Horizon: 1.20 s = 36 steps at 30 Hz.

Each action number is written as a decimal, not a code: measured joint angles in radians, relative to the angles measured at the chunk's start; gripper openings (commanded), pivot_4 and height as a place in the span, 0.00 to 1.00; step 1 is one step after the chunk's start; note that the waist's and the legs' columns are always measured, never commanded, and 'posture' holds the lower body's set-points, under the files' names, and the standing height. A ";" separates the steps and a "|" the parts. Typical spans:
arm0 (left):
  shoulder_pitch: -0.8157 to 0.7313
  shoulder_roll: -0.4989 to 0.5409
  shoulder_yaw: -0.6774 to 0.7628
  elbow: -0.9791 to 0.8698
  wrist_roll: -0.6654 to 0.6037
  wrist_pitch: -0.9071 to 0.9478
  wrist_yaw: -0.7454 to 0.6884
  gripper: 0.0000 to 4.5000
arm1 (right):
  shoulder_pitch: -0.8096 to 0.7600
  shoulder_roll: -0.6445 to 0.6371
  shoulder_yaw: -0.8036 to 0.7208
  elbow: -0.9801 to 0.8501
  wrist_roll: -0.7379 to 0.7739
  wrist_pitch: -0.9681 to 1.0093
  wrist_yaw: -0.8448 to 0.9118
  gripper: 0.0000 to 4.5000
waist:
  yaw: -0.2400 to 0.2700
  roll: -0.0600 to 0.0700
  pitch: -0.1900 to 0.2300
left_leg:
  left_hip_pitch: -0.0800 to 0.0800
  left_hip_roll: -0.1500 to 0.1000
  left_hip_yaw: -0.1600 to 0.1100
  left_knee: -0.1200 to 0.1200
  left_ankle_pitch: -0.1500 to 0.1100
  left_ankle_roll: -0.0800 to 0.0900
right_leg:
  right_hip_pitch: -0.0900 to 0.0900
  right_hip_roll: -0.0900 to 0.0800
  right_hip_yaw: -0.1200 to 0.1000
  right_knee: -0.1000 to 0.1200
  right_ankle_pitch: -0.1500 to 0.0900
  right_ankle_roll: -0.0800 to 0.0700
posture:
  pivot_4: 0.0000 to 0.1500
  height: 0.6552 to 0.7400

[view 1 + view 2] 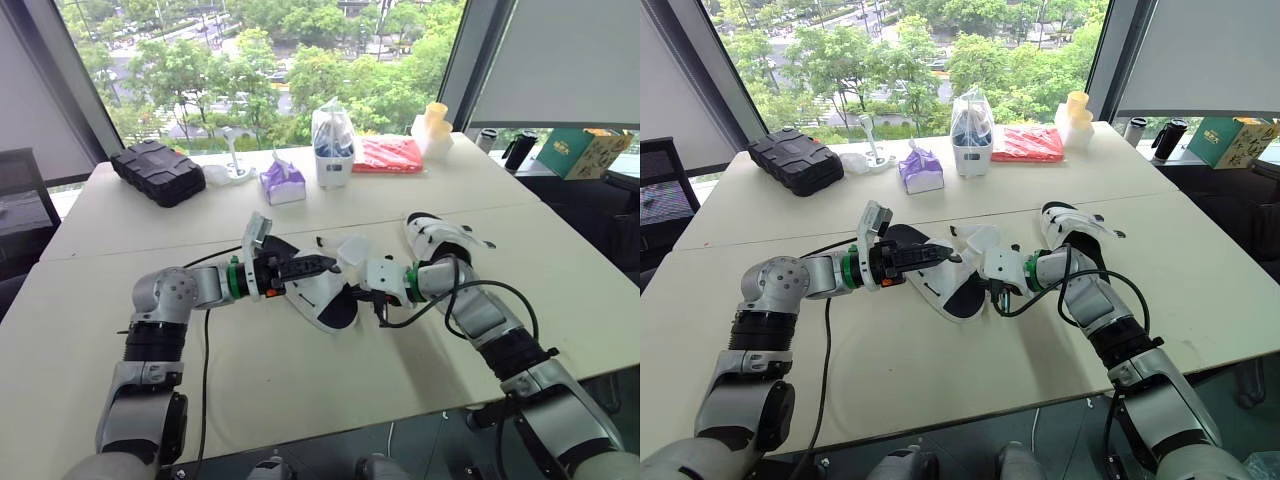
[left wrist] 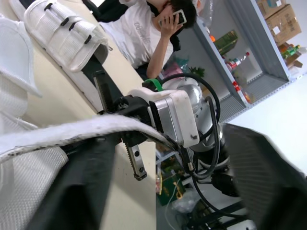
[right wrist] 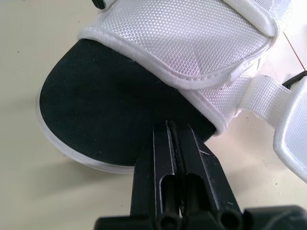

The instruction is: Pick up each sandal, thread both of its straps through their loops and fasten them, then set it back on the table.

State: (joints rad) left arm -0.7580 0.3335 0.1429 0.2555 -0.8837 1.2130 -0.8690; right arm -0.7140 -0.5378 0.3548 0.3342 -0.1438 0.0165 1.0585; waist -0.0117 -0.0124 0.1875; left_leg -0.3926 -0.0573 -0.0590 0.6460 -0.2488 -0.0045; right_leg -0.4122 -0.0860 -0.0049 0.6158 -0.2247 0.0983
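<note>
Mid-table [image 1: 300, 400]: one sandal [image 1: 325, 300] lay between both arms.
Detail: right gripper [image 3: 170, 125] was pinched together on nothing, tips at the rounded end of the black footbed. A white strap [image 2: 72, 132] ran across left gripper [image 1: 325, 265]; couldn't tell its grip state. The second sandal [image 1: 432, 238] lay beside the right arm.

Sandal [image 3: 192, 38]: white woven cloth upper, coarse weave, matt; insole black cloth, fine-grained, matt. Strap [image 3: 266, 98]: white ribbed webbing. Table [image 3: 29, 191]: smooth, matt, cream surface. Right gripper [image 3: 169, 128]: black plastic, smooth, slight sheen.
</note>
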 measured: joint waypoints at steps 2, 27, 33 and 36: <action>-0.012 -0.014 0.011 0.024 0.000 -0.003 0.024 0.98 | 0.001 0.000 0.000 -0.001 0.000 0.001 0.000 0.00 | 0.000 0.000 0.000 | 0.000 0.000 0.000 0.000 0.000 0.000 | 0.000 0.000 0.000 0.000 0.000 0.000 | 1.00 1.00; -0.258 0.115 -0.181 0.616 0.597 -0.903 -0.128 0.98 | 0.053 -0.023 -0.007 -0.112 0.000 0.055 -0.008 0.00 | -0.001 0.000 0.000 | 0.000 -0.001 0.001 -0.002 0.000 -0.001 | -0.002 0.000 0.000 0.000 0.001 0.001 | 1.00 1.00; -0.256 0.148 -0.232 0.716 0.736 -1.197 -0.203 0.58 | 0.090 -0.029 -0.018 -0.201 0.011 0.122 -0.012 0.00 | 0.003 0.000 0.000 | -0.008 -0.001 0.001 0.001 0.000 0.000 | -0.008 -0.001 0.000 0.000 0.001 0.001 | 1.00 1.00; -0.257 0.147 -0.260 0.783 0.807 -1.329 -0.203 0.24 | 0.110 -0.029 -0.020 -0.253 0.015 0.155 -0.022 0.00 | 0.002 0.000 0.000 | -0.016 -0.001 0.001 0.003 0.000 0.000 | -0.017 -0.001 0.000 0.004 0.002 0.002 | 1.00 1.00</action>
State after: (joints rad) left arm -1.0146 0.4806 -0.1171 1.0390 -0.0765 -0.1156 -1.0717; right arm -0.6040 -0.5666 0.3348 0.0814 -0.1289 0.1711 1.0367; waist -0.0093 -0.0129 0.1876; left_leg -0.4083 -0.0582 -0.0578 0.6485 -0.2483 -0.0046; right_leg -0.4293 -0.0869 -0.0052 0.6199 -0.2232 0.1001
